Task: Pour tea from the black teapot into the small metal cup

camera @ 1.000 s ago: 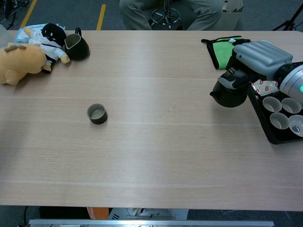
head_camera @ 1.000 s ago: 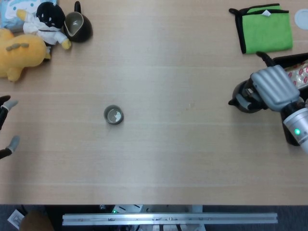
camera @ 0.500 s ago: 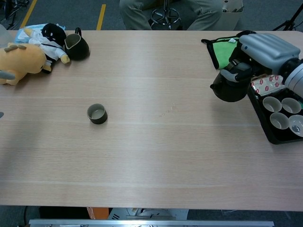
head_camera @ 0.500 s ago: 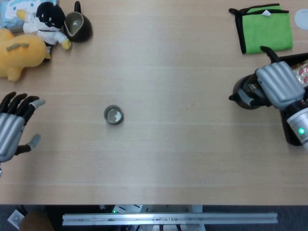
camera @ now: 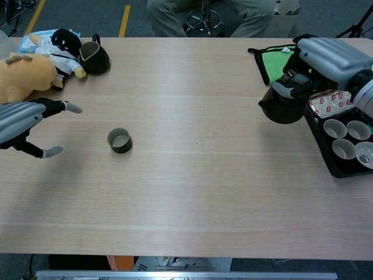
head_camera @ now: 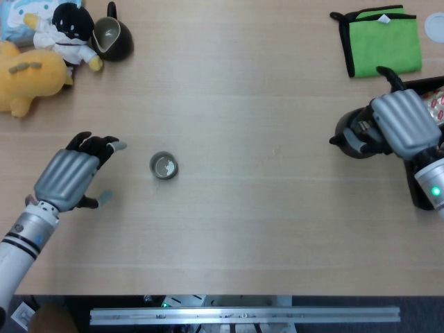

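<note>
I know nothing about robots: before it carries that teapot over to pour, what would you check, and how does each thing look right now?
1. Right hand grips the black teapot: ok, fingers wrap it, though firmness cannot be told.
2. Small metal cup upright: ok, its opening faces up.
3. Left hand steadies the cup: not ok, it is open beside the cup, apart from it.
4. Bare table between teapot and cup: ok.
5. Black tray of cups beside the teapot: close; lift carefully.
6. Tea inside the teapot: cannot tell.
</note>
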Tool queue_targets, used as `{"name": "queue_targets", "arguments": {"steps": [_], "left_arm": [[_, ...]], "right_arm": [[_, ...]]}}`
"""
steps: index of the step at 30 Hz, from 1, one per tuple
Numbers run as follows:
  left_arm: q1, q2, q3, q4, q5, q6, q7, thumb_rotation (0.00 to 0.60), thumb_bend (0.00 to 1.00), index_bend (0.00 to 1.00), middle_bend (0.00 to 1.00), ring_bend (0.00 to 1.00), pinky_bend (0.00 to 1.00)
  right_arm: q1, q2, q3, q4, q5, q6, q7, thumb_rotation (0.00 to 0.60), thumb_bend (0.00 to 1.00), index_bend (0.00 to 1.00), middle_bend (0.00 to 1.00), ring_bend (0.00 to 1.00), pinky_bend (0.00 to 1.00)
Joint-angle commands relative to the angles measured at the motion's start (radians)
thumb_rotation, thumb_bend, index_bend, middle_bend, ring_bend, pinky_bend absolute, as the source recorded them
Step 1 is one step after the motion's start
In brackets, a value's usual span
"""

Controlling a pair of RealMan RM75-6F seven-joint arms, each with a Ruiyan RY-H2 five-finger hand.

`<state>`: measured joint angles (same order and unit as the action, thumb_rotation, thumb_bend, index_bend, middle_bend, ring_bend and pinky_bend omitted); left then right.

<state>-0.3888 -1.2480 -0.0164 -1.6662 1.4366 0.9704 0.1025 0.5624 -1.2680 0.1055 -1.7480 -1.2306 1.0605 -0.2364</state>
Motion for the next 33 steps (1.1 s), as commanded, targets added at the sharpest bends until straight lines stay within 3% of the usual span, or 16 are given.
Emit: {"name": "queue_targets", "arguments": {"steps": [1, 8, 16, 33], "left_arm": [[-0.036, -0.045, -0.026, 0.002, -0.068, -0.042, 0.045, 0.6, 0.29, 0.13, 0.12, 0.15, 0.08], [-0.093, -0.124, -0.052, 0.036, -0.171, -0.081, 0.155, 0.6, 0.29, 0.15, 0.11, 0.14, 0.08], [-0.139, -0.219, -0.043, 0.082, -0.25, -0.096, 0.273, 0.6, 0.29, 0.19, 0.1, 0.13, 0.08], [-0.196, -0.32, -0.035, 0.168, -0.332, -0.087, 0.36, 0.6, 0.29, 0.22, 0.1, 0.13, 0.08]], "right_arm": [[-0.002, 0.002, 0.0, -0.001, -0.002, 0.002, 0.001, 0.461, 0.37, 1.0, 0.93, 0.84, 0.08], [-0.005, 0.011, 0.003, -0.004, -0.005, -0.003, 0.014, 0.462, 0.37, 1.0, 0.93, 0.84, 0.08], [-0.007, 0.01, 0.004, 0.006, -0.01, -0.011, 0.03, 0.462, 0.37, 1.0, 0.93, 0.84, 0.08], [-0.015, 0.022, 0.003, 0.014, -0.018, -0.02, 0.059, 0.471, 0.37, 1.0, 0.93, 0.84, 0.08]]}}
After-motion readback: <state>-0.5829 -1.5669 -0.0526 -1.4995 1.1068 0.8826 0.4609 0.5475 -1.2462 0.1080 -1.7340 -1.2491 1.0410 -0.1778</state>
